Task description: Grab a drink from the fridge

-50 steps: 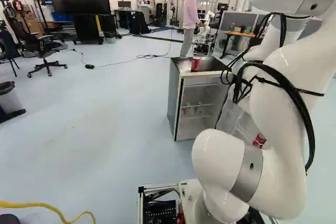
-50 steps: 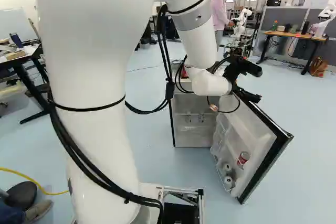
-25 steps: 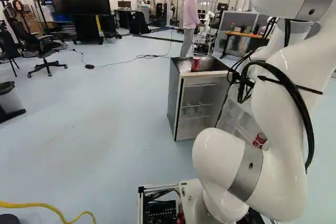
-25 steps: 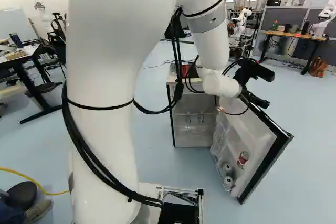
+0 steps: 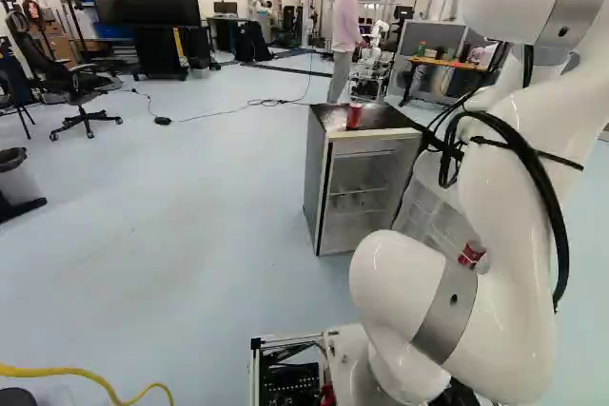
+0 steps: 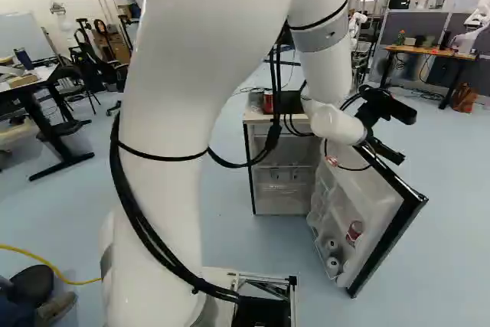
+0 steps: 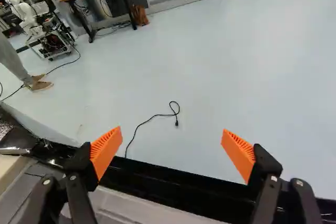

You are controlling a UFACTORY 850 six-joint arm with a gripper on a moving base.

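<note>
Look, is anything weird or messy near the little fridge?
The fridge door hangs wide open, which lets the cold out. A red can sits on top of the fridge, not inside, and a loose black cord lies curled on the floor. I see no spill.

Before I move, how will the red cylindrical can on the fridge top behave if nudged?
The red can stands upright and taller than wide, so a high nudge may tip it. Being round-sided, it could then roll across the flat fridge top.

Our open fridge (image 5: pixel 318 178)
We see a red can (image 5: pixel 354 116) on its top (image 5: pixel 385 119), a second red can (image 6: pixel 354 232) in its door (image 6: pixel 374 195).
</note>
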